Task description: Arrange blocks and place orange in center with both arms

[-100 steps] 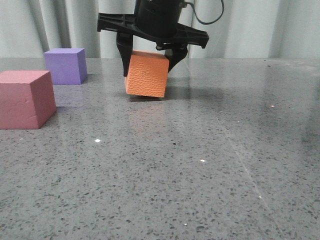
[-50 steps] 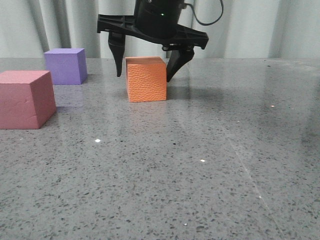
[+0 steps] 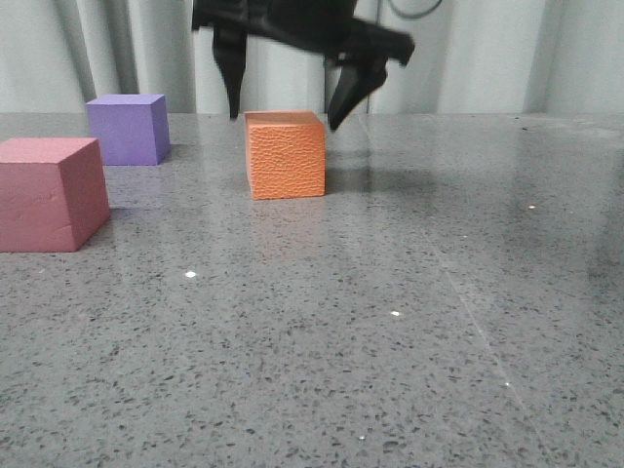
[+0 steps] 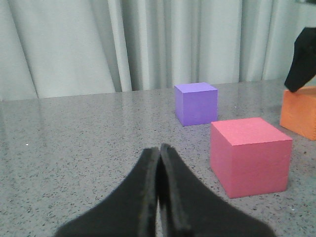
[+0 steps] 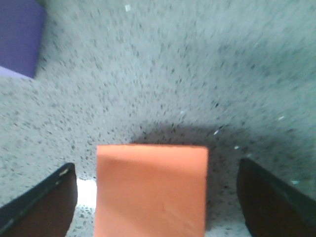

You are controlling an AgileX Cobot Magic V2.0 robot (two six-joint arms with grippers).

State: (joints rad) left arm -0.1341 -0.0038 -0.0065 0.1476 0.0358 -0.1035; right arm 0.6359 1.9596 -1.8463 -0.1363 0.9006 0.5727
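Right gripper spread wide, empty, hovering straight over the orange cube; I see clear gaps both sides. Cube sits flat on the table. Pink-red cube at 9 o'clock, purple cube at 10. Left gripper pressed together, nearer the pink-red.

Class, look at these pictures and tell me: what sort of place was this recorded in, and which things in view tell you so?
Probably a robot lab or test bench. A bare speckled grey tabletop backed by a plain pale curtain holds only foam cubes, among them an orange cube and a purple cube, with a black right gripper above.
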